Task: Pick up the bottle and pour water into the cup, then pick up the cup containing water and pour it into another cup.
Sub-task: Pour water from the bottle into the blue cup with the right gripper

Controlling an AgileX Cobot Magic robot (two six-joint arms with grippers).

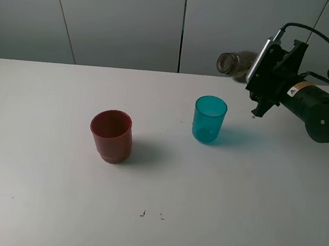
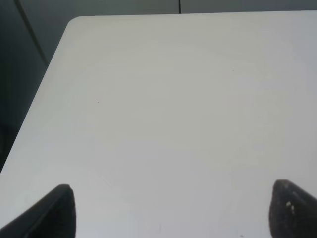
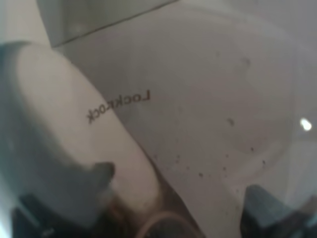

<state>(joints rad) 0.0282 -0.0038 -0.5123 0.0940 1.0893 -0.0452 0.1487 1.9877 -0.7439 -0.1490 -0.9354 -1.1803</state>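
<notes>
Grey wall panels (image 1: 118, 14) are standing behind a white counter (image 1: 32, 203), and the work is happening over its far right part.

The right pincer (image 1: 258, 81) is clenching the bottle (image 1: 233, 63), gripping it across the body with a finger on either side. It is holding the bottle up off the counter and lying nearly level, with the open, capless mouth pointing left. In the right wrist view the smoky plastic is filling almost the whole picture, dark lettering (image 3: 119, 105) is showing on it, and the two dark fingertips are pressing against it at the near edge of that picture.

Behind the pincer, the right arm (image 1: 326, 114) is reaching in from the right edge of the scene, its black wrist rolled over so that the pincer is lying on its side. A black cable (image 1: 321, 37) is looping over the wrist.

Just left of the bottle's mouth and nearer, the teal cup (image 1: 208, 119) is standing upright on the counter, apart from the bottle. Whether it is holding water I cannot tell. Further left and nearer, the red cup (image 1: 111, 135) is standing upright too, well apart from the teal one.

The left pincer (image 2: 171, 208) is showing only in its own wrist view. Its two dark fingertips are standing wide apart, released and gripping nothing, and hanging over a bare stretch of counter near a rounded corner.
</notes>
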